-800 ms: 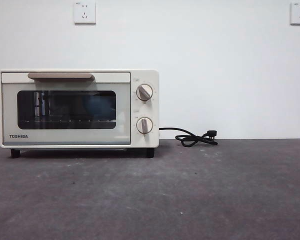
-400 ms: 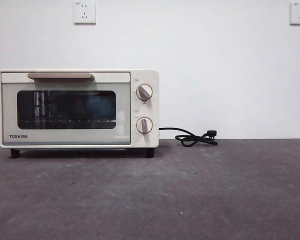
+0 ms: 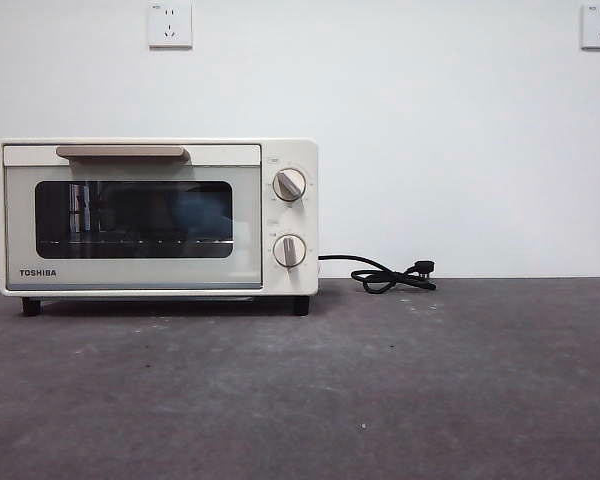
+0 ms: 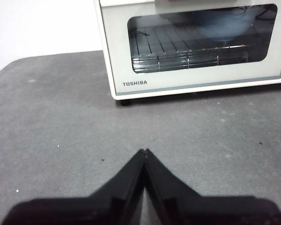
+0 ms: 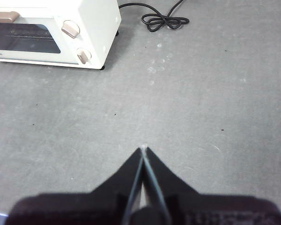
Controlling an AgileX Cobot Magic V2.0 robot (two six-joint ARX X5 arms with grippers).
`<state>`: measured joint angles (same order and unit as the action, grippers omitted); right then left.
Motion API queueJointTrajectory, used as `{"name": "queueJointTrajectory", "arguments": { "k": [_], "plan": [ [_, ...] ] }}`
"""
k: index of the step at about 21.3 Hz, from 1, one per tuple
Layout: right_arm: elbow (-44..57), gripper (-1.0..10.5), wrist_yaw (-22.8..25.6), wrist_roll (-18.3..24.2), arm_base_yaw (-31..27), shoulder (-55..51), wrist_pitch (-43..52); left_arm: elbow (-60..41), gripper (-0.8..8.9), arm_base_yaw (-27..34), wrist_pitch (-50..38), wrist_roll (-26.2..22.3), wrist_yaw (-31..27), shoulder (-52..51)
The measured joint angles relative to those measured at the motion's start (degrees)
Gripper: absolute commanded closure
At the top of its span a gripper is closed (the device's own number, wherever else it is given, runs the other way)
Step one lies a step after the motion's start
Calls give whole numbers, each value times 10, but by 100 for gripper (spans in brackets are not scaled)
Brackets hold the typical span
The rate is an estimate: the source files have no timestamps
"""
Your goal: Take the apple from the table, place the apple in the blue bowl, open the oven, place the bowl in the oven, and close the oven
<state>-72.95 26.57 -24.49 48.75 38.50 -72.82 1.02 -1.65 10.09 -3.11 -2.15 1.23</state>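
The oven (image 3: 158,218) stands at the left of the front view on the table (image 3: 380,390), its door shut with the tan handle (image 3: 121,152) along the top edge, and its black cord (image 3: 385,275) lies coiled near the frame's centre right. Through the glass in the left wrist view, a blurred blue bowl (image 4: 222,23) shows on the rack; the apple cannot be made out. The left gripper (image 4: 144,152) and right gripper (image 5: 143,150) both hang above bare table, jaws closed and empty.

Blue bowl (image 4: 222,23) blurred behind oven (image 4: 192,47) glass
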Motion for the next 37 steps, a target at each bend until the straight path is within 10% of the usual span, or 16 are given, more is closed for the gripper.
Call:
{"name": "queueJointTrajectory", "arguments": {
  "k": [17,24,31,37],
  "plan": [
    [0,946,1,1,0,0,0,0,817,0,-2,1,0,25],
    [121,946,119,68,-106,-18,172,0,817,0,-2,1,0,26],
    [541,946,-230,157,-365,-121,738,0,817,0,-3,1,0,26],
    [697,946,-205,193,-443,-244,778,0,817,0,-3,1,0,26]
  ]
}}
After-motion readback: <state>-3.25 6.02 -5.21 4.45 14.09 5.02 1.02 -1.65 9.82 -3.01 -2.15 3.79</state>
